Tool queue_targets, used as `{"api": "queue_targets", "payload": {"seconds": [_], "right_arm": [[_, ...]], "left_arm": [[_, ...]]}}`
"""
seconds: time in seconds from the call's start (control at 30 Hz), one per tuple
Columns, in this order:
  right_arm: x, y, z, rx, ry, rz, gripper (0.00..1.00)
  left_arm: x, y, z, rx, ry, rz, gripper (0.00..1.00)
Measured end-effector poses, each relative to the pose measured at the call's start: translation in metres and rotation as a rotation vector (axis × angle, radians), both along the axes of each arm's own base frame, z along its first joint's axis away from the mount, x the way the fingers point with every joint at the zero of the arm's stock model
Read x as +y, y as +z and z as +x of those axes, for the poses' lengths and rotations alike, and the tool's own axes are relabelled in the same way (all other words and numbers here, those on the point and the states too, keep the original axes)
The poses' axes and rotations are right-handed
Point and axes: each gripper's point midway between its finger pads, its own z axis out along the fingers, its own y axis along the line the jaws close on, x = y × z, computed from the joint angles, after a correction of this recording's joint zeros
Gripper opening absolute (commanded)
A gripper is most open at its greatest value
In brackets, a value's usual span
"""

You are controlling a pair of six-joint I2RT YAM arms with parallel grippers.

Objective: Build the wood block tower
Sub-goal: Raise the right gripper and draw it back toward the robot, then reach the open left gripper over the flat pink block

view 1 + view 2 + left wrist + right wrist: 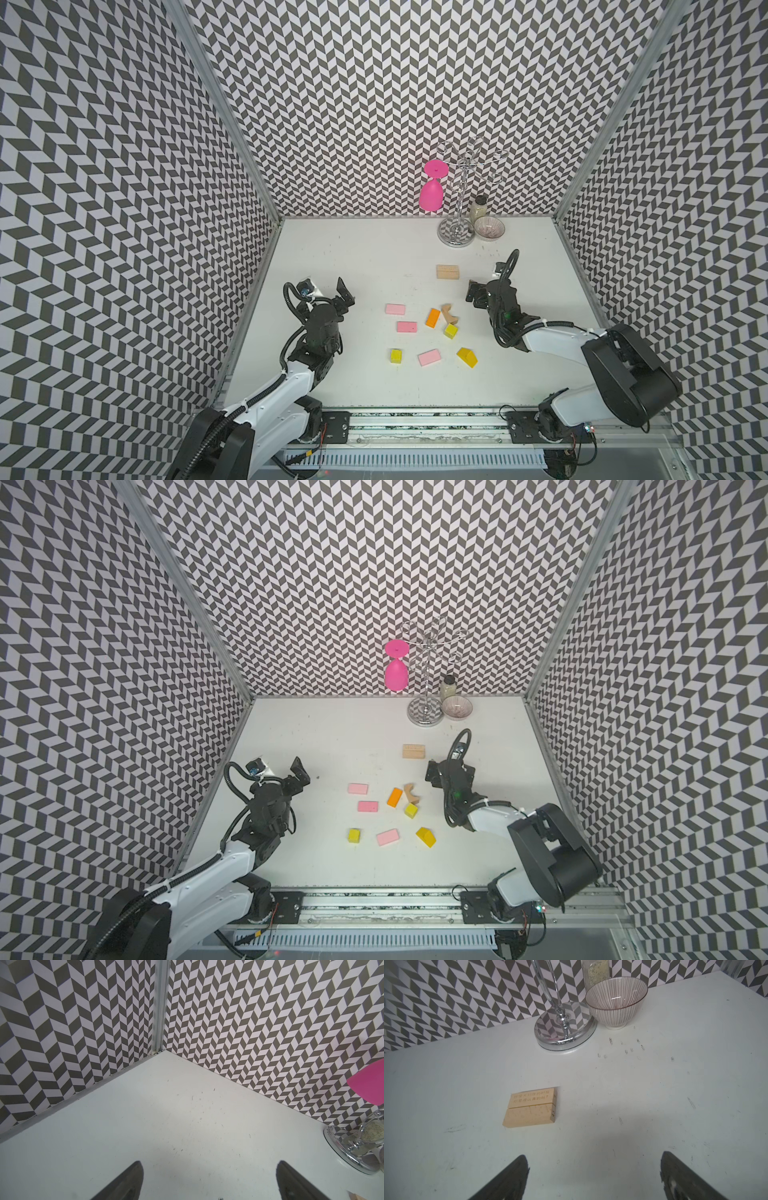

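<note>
step: tan bars (531,1107) paired as base | left pincer (209,1164), right pincer (593,1157) spread, empty | next: nearest pink bar (395,308) across tan bars

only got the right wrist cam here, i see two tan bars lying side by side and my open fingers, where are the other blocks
Observer: They lie scattered on the table, on the robot's side of the tan bars and outside your frame. The tan arch is closest to the bars.
Operator: any of them stacked yet
Observer: No. The orange bar, the yellow roof piece and the others each lie singly on the table.
Operator: and the left arm
Observer: The left gripper is open and empty, off to the left of the blocks.
</note>
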Motion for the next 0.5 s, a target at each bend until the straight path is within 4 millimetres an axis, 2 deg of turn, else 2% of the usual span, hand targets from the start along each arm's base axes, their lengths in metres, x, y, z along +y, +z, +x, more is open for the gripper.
{"api": "queue_targets", "payload": {"seconds": [0.23, 0.37, 0.5], "right_arm": [[0.003, 0.022, -0.001, -0.065, 0.006, 0.069, 0.8], [0.006, 0.022, -0.002, -0.072, 0.019, 0.091, 0.78], [0.006, 0.021, -0.001, -0.074, 0.018, 0.094, 0.76]], "left_arm": [[-0.001, 0.0, 0.0, 0.001, -0.007, 0.009, 1.0], [-0.002, 0.002, 0.002, -0.01, -0.007, 0.011, 1.0], [-0.004, -0.006, 0.004, 0.014, -0.018, 0.026, 1.0]]}}
